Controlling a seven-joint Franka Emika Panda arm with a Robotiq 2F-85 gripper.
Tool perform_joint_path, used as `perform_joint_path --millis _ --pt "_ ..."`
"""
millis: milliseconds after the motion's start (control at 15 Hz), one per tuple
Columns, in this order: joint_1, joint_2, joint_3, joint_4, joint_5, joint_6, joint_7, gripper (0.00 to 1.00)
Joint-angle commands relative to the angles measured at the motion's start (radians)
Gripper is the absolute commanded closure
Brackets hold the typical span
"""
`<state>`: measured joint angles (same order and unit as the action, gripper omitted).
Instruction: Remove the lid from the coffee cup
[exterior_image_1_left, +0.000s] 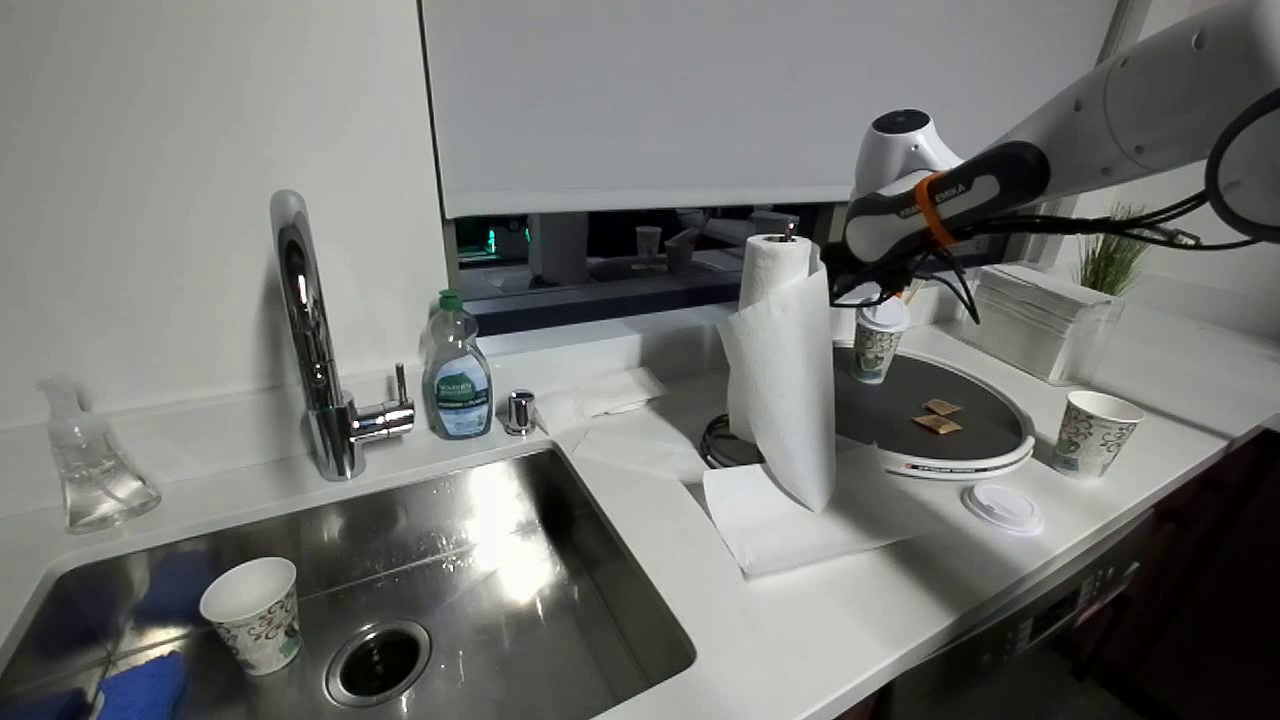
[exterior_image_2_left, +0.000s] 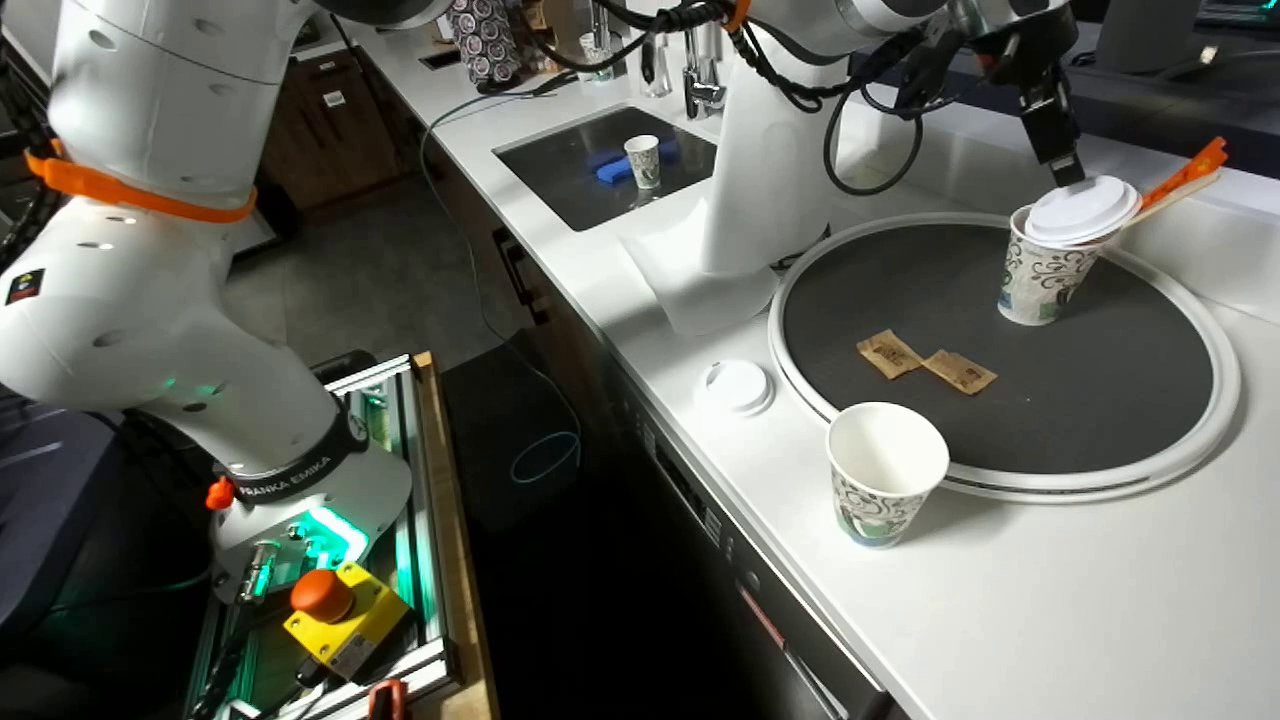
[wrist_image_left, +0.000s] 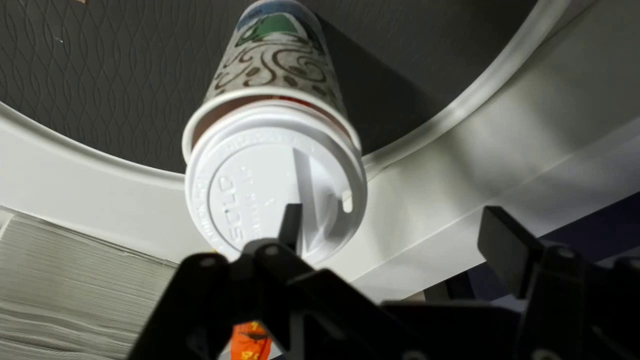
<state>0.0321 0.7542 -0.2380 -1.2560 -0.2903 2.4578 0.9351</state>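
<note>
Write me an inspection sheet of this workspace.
Surface: white counter, bearing a dark round tray.
Job's things: coffee cup on the tray; lid askew on its mouth, a gap showing.
Clutter: uncovered cup, spare lid, two brown packets, paper-towel roll.
Gripper: open, nothing gripped; whether it touches the lid cannot be told.
Cables: black cables sag below the arm.
Surroundings: sink holding another cup and blue cloth; faucet, dish-soap bottle behind.

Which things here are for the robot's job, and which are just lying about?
For the job:
gripper
tilted white lid
coffee cup beneath it

Just lying about:
loose lid and uncovered cup on the counter
brown packets
paper-towel roll
</note>
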Motion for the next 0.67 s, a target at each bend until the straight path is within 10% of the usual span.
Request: perform_joint_path --millis 0,267,600 --pt "0.012 0.033 -0.025 0.024 0.012 0.025 0.0 0.25" --pt "0.014 0.038 -0.028 0.025 0.013 0.023 -0.002 0.25" --pt "0.016 0.042 -0.03 0.025 0.011 0.022 -0.002 0.68"
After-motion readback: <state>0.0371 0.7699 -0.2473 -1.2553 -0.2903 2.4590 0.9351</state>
